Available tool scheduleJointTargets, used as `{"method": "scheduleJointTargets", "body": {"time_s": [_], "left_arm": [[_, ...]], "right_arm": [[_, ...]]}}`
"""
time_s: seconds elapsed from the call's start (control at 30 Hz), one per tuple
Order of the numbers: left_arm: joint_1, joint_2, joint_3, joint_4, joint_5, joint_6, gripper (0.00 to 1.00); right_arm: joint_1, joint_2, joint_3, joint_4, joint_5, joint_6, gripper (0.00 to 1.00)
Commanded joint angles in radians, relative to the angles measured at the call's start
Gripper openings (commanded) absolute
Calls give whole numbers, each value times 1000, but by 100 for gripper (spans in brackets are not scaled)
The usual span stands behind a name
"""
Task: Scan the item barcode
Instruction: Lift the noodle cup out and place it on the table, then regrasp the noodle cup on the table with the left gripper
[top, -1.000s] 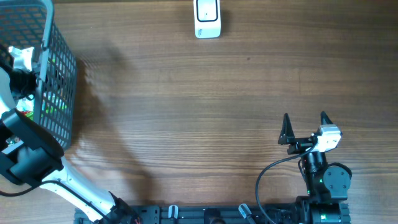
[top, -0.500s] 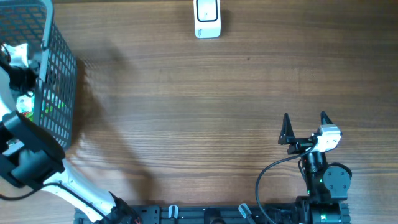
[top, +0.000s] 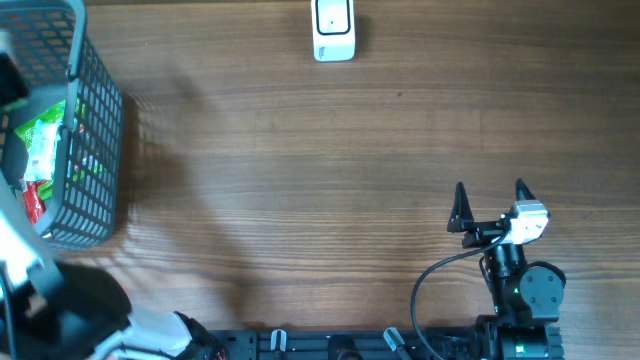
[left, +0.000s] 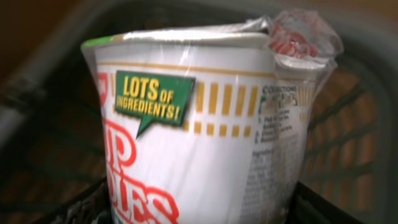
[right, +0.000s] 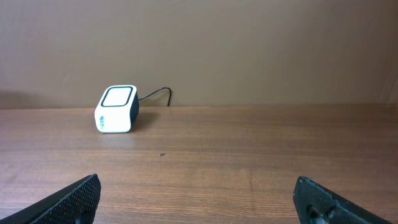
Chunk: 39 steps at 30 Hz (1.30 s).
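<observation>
At 9 o'clock basket (top: 95, 130) — pickup: left gripper (left: 199, 210) held noodle cup (left: 186, 124), right gripper (top: 489, 190) wide. Next, likely: present it to 12 o'clock scanner (top: 333, 30).

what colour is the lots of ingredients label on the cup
Green speech-bubble label with yellow lettering, on the white wrapped noodle cup; clearest in left wrist view.

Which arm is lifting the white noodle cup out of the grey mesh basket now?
Left. Its wrist camera sits right against the white wrapped noodle cup above the grey mesh basket. The right pincer rests open on the far side of the brown wooden table, away from the basket.
</observation>
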<state>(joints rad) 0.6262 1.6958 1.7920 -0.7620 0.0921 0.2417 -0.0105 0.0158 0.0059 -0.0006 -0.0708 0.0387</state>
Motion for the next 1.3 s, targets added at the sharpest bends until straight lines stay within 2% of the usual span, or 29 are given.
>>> {"method": "scheduleJointTargets", "body": {"time_s": [0.0,0.13,0.23,0.33,0.53,0.63,0.73,0.77,0.8,0.93,1.27], "left_arm": [[-10,-183,9,61,13,-162,79],[-48,-295,9,70,133,-245,78],[-124,-359,9,24,239,-326,77],[-217,-378,9,-49,267,-373,76],[-483,-339,9,-280,212,-414,73],[-585,-322,9,-317,138,-457,85],[-673,-309,8,-380,61,-465,91],[-690,-306,7,-400,48,-476,98],[-718,-295,7,-433,30,-512,100],[-789,-245,7,-518,29,-591,100],[-965,-34,-81,-591,24,-590,97]], "right_arm": [[-3,-6,-1,3,2,-12,100],[-3,-6,-1,3,2,-12,100],[-3,-6,-1,3,2,-12,100],[-3,-6,-1,3,2,-12,100],[-3,-6,-1,3,2,-12,100],[-3,-6,-1,3,2,-12,100],[-3,-6,-1,3,2,-12,100],[-3,-6,-1,3,2,-12,100],[-3,-6,-1,3,2,-12,100],[-3,-6,-1,3,2,-12,100],[-3,-6,-1,3,2,-12,100]]}}
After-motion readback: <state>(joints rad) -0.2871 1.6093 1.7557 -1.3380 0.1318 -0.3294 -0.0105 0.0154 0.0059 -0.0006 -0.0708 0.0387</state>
